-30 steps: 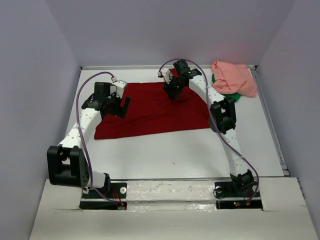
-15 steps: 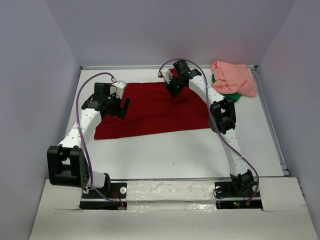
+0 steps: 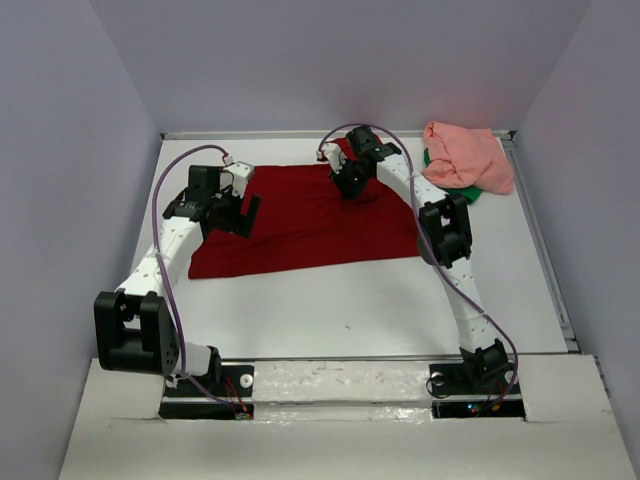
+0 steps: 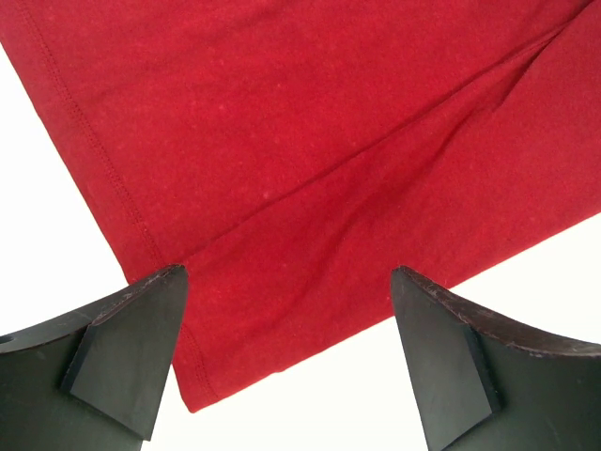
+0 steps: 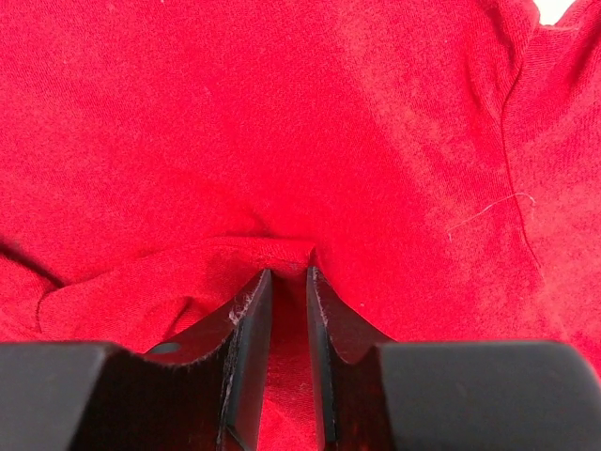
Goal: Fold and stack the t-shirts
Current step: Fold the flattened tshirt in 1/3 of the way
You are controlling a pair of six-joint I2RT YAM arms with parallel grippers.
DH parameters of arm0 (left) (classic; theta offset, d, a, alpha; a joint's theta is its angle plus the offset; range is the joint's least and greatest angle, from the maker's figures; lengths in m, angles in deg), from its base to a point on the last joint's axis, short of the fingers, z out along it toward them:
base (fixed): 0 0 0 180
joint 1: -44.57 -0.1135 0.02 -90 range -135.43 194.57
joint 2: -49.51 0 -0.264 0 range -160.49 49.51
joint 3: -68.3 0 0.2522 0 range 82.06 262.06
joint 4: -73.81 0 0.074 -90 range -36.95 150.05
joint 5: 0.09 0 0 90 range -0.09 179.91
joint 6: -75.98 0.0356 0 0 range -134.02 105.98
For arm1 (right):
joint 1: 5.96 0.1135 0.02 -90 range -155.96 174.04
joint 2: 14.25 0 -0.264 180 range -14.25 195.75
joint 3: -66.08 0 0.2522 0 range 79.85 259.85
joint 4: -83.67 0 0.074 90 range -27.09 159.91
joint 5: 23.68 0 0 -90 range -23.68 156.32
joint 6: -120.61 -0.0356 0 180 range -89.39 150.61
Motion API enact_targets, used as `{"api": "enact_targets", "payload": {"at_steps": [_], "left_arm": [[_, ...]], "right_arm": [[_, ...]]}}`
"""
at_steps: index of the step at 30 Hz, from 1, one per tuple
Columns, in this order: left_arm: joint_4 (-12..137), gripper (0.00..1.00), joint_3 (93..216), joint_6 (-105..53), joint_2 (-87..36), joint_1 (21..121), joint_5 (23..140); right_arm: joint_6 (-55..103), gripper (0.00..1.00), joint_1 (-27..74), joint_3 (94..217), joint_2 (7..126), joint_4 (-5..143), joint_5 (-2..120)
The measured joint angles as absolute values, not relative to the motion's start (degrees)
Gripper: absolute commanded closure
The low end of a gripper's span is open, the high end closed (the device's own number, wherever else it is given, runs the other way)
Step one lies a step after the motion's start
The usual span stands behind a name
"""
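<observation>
A dark red t-shirt (image 3: 300, 225) lies spread flat on the white table (image 3: 350, 300). My left gripper (image 3: 246, 213) hangs open above its left edge. In the left wrist view the fingers straddle a hemmed corner of the red t-shirt (image 4: 282, 141) without touching it, the left gripper (image 4: 288, 282) wide open. My right gripper (image 3: 350, 186) is down on the shirt's far middle. In the right wrist view the right gripper (image 5: 288, 274) is shut on a raised fold of the red cloth (image 5: 282, 113). A crumpled salmon pink t-shirt (image 3: 468, 155) lies on green fabric (image 3: 464, 193) at the back right.
Grey walls enclose the table on the left, back and right. A metal rail (image 3: 545, 250) runs along the right edge. Purple cables (image 3: 165, 250) loop from both arms. Bare white table lies in front of the red shirt.
The right gripper's jaws have closed from partly open onto a pinch of the red shirt. The left arm has not moved.
</observation>
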State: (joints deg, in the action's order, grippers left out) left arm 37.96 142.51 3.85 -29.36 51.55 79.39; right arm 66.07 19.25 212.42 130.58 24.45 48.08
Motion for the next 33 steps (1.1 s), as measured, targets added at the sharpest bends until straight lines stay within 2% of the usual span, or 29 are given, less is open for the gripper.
{"api": "enact_targets", "payload": {"at_steps": [2, 4, 33], "left_arm": [[37.96, 0.01, 142.51, 3.85, -29.36, 51.55, 79.39], [37.96, 0.01, 142.51, 3.85, -29.36, 51.55, 79.39], [37.96, 0.01, 142.51, 3.83, -29.31, 51.47, 79.15]], "right_arm": [[65.88, 0.84, 19.25, 212.42, 130.58, 24.48, 47.9], [65.72, 1.0, 19.25, 212.42, 130.58, 24.5, 47.84], [65.55, 1.0, 19.25, 213.66, 130.54, 24.52, 48.08]]}}
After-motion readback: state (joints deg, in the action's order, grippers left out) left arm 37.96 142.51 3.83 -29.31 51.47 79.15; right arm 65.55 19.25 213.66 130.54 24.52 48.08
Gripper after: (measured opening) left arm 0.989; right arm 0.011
